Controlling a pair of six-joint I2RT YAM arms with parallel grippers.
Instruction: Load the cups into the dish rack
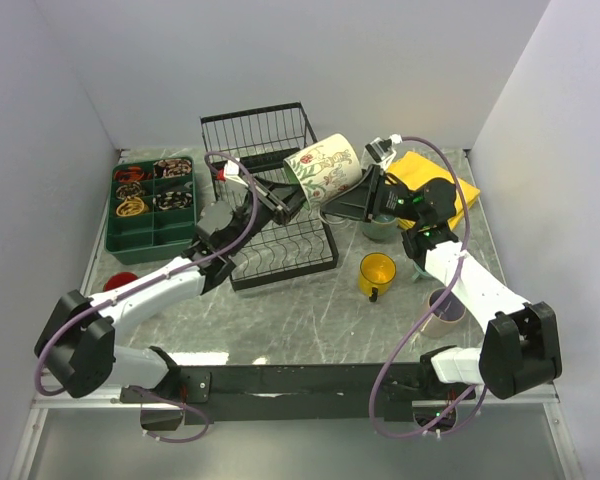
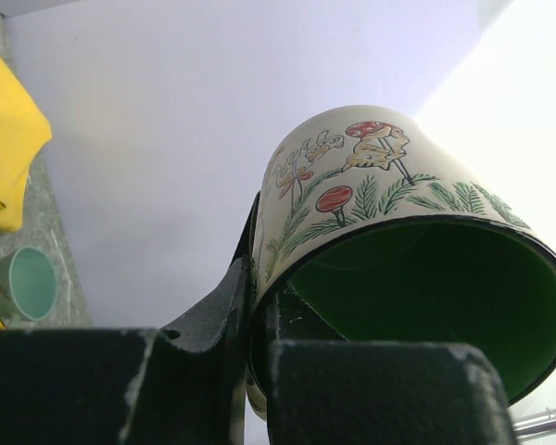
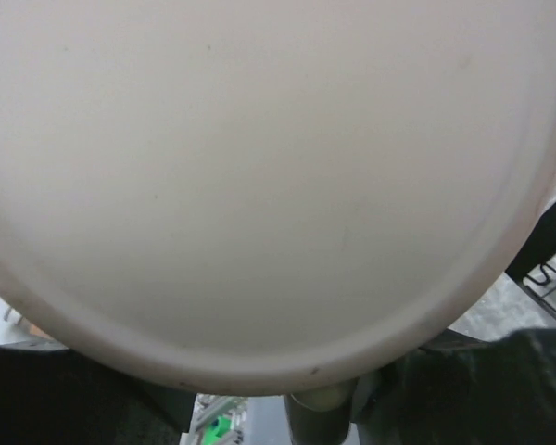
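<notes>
The cream mug with green inside (image 1: 325,168) hangs tilted in the air over the black wire dish rack (image 1: 280,250). My left gripper (image 1: 286,200) is shut on its rim, one finger inside and one outside, as the left wrist view (image 2: 259,311) shows under the mug (image 2: 389,222). My right gripper (image 1: 358,200) sits against the mug's base, which fills the right wrist view (image 3: 259,185); its dark fingers (image 3: 500,389) stand wide apart. A yellow mug (image 1: 376,272), a pinkish-beige cup (image 1: 443,310), a teal mug (image 1: 380,228) and a red cup (image 1: 120,282) stand on the table.
The rack's taller basket (image 1: 258,135) is at the back. A dark green compartment tray (image 1: 152,205) holds small items at the left. A yellow cloth (image 1: 432,180) lies at the back right. White walls close in on three sides.
</notes>
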